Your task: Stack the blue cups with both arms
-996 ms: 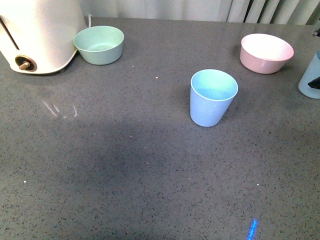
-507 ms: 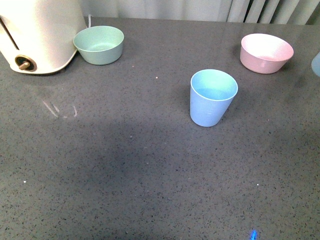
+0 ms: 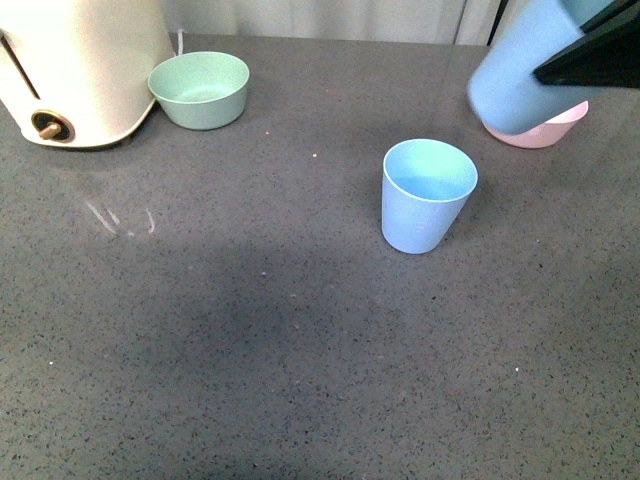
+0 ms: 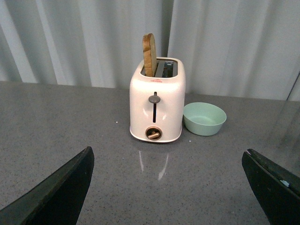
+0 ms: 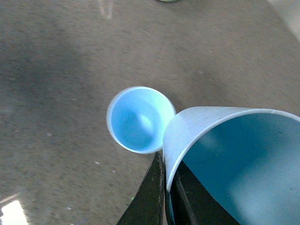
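Observation:
One blue cup [image 3: 427, 196] stands upright in the middle of the grey table; it also shows from above in the right wrist view [image 5: 138, 119]. My right gripper [image 5: 168, 197] is shut on the rim of the second blue cup [image 5: 229, 159], one finger inside and one outside. In the front view this held cup [image 3: 520, 70] hangs in the air at the upper right, above and to the right of the standing cup, with a black finger [image 3: 596, 58] against it. My left gripper [image 4: 173, 187] is open and empty over bare table, facing the toaster.
A cream toaster [image 3: 75, 70] with a bread slice [image 4: 149, 54] stands at the back left, a mint green bowl [image 3: 200, 88] beside it. A pink bowl [image 3: 548, 128] sits at the back right, partly hidden behind the held cup.
The held cup left the table at the right edge, went out of view, and has come back in high at the upper right, nearer the standing cup.

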`<move>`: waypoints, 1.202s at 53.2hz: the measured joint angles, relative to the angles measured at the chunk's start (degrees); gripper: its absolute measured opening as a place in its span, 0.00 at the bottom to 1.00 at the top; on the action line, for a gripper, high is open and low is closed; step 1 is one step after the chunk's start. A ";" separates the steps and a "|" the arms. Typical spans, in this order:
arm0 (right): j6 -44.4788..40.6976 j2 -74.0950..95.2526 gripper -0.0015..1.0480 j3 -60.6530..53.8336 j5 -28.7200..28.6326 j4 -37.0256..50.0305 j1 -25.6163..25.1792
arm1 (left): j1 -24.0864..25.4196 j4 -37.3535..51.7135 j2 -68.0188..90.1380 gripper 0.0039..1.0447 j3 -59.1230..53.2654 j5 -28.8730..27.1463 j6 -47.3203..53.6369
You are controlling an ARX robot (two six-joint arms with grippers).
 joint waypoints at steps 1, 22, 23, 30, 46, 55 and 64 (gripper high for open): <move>0.22 0.00 0.02 -0.28 -0.13 -0.07 1.14 | 0.02 0.00 0.00 0.92 0.00 -0.02 0.00; 2.69 3.08 0.02 -1.09 2.29 0.83 7.93 | 0.00 0.00 0.00 0.92 0.00 -0.02 0.00; 2.69 3.26 0.02 -1.09 2.38 0.83 7.93 | 0.00 0.00 0.00 0.92 0.00 -0.02 0.00; 2.69 5.25 0.02 -0.98 2.86 1.57 7.96 | 0.00 0.00 0.00 0.92 0.00 -0.02 0.00; 2.97 8.61 0.02 0.98 3.91 3.13 8.20 | 0.00 0.00 0.00 0.92 0.00 -0.02 0.00; 2.99 8.72 0.13 0.98 4.31 3.67 8.28 | 0.00 0.00 0.00 0.92 0.00 -0.02 0.00; 4.17 8.31 0.40 0.90 4.37 4.68 8.22 | 0.02 0.00 0.00 0.92 0.00 -0.02 0.00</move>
